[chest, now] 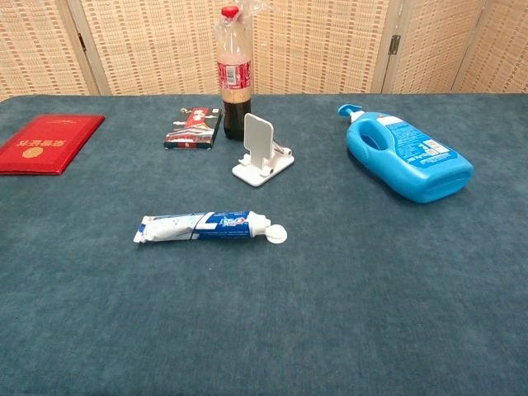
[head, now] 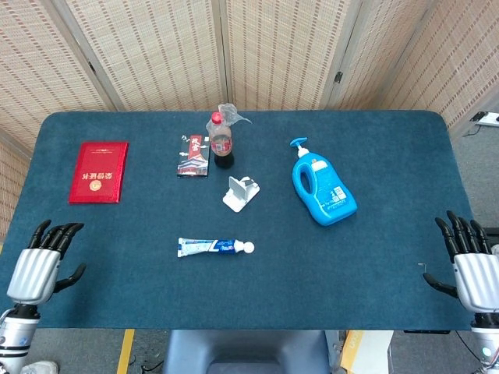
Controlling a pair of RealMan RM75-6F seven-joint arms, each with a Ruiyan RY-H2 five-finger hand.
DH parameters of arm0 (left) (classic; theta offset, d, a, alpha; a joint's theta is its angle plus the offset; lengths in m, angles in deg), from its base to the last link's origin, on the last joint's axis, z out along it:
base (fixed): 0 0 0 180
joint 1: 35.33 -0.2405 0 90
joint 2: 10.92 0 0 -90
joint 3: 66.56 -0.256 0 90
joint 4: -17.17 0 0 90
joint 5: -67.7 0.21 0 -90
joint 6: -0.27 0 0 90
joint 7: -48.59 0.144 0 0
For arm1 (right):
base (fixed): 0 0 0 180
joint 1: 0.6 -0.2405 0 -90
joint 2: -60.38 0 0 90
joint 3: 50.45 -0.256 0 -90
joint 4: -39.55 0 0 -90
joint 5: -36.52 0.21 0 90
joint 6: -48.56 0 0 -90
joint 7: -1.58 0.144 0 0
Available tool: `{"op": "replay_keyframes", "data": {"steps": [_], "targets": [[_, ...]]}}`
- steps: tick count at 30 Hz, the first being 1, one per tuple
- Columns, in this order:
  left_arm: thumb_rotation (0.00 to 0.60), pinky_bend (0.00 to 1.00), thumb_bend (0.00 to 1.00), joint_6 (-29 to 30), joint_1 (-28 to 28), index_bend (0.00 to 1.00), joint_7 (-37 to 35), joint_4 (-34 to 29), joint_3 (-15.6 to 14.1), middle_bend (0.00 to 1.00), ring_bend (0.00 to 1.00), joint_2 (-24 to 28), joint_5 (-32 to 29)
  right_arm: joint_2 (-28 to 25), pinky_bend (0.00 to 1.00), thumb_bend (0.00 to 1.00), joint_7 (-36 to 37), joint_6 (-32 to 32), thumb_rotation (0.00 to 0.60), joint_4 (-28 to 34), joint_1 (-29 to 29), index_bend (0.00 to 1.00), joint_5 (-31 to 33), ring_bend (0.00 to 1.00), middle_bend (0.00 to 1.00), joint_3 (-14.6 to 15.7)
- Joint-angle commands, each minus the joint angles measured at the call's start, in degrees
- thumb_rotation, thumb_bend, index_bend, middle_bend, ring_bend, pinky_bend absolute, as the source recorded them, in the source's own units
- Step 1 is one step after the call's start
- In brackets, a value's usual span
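right hand (head: 474, 269) cut by frame edge, booklet (chest: 44, 143) clipped

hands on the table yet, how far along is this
Nothing looks done: the toothpaste tube, phone stand, cola bottle and blue detergent jug all sit untouched. In hand: nothing; the left hand and right hand hover empty at the near table corners, fingers spread. Any reaching and grasping is left.

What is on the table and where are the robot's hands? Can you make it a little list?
left hand: open, over the near left table edge, holding nothing
right hand: open, at the near right edge, holding nothing
toothpaste tube: lying flat, near middle
phone stand: behind the tube
cola bottle: upright
small packet: beside the bottle
blue detergent bottle: on its side
red booklet: far left
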Motion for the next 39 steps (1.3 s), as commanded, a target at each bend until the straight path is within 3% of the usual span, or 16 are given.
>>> {"op": "replay_keyframes", "data": {"steps": [1,9,18,32,39], "targets": [[0.6,0.13,0.32,-2.7,2.8,0.18,-0.3,-1.2,0.8,0.23,0.22,-0.7,1.3,-0.4,0.0,0.0,0.1,-0.3,0.6,0.3,0.2,0.0,-0.1,0.0,0.0,-0.1],[0.6,0.15,0.29,-11.2,10.2,0.18,0.3,-3.3,1.9,0.23,0.24,-3.7,2.3,-0.9,0.0,0.0,-0.1,-0.5,0.6,0.8,0.3,0.0,-0.2,0.0,0.0,-0.2],[0.6,0.16,0.29,-21.1,16.9,0.17,8.6,-3.8,3.1,0.23,0.24,-10.8,-3.8,-1.3,0.0,0.0,0.6,-0.8,0.6,0.8,0.8,0.0,0.1,0.0,0.0,-0.1],[0.6,0.16,0.29,-27.0,23.8,0.22,17.0,2.4,5.4,0.27,0.29,-21.2,-13.3,-1.3,0.0,0.0,1.5,-1.0,0.6,0.3,1.1,0.0,0.2,0.0,0.0,-0.3],[0.6,0.16,0.29,-26.9,25.7,0.25,19.7,5.8,5.7,0.3,0.32,-26.2,-17.0,-1.2,0.0,0.0,1.8,-0.9,0.6,0.1,1.1,0.0,0.6,0.0,0.0,-0.5]]}}
